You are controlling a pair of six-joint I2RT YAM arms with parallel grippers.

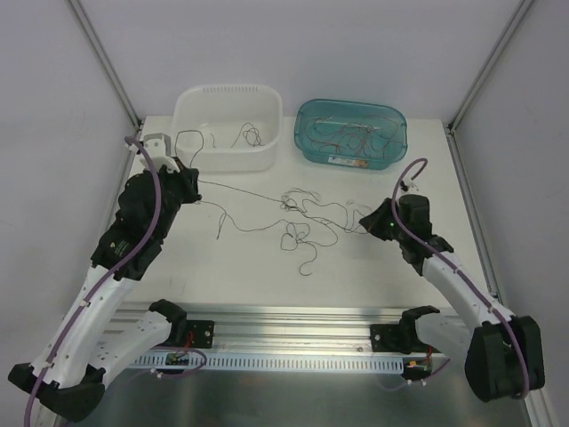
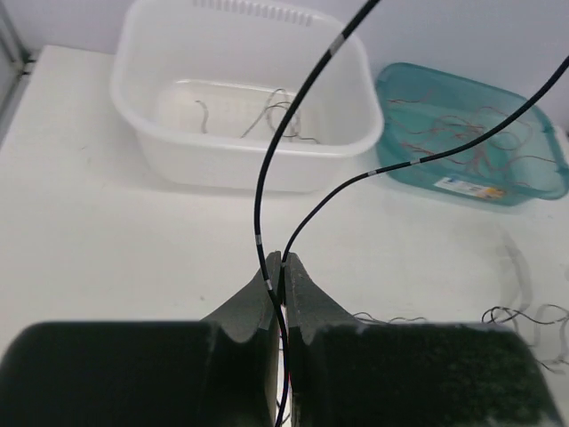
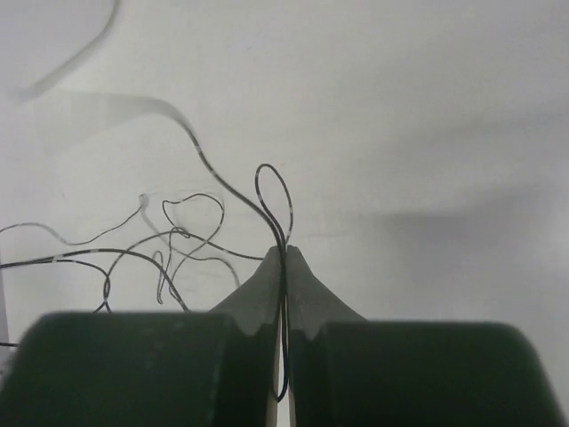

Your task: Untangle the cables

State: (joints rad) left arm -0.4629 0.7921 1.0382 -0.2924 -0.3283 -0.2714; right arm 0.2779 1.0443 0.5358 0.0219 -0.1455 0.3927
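Observation:
A tangle of thin black and red-brown cables lies on the white table between the arms. My left gripper is shut on a black cable; one strand runs taut from it toward the tangle. Its tips press together on the wire. My right gripper is shut on another black cable at the tangle's right end; its tips pinch a small loop. More loose strands lie left of it.
A white tub at the back holds a few cables, and it also shows in the left wrist view. A teal bin beside it holds several red-brown cables, also seen from the left wrist. A metal rail runs along the near edge.

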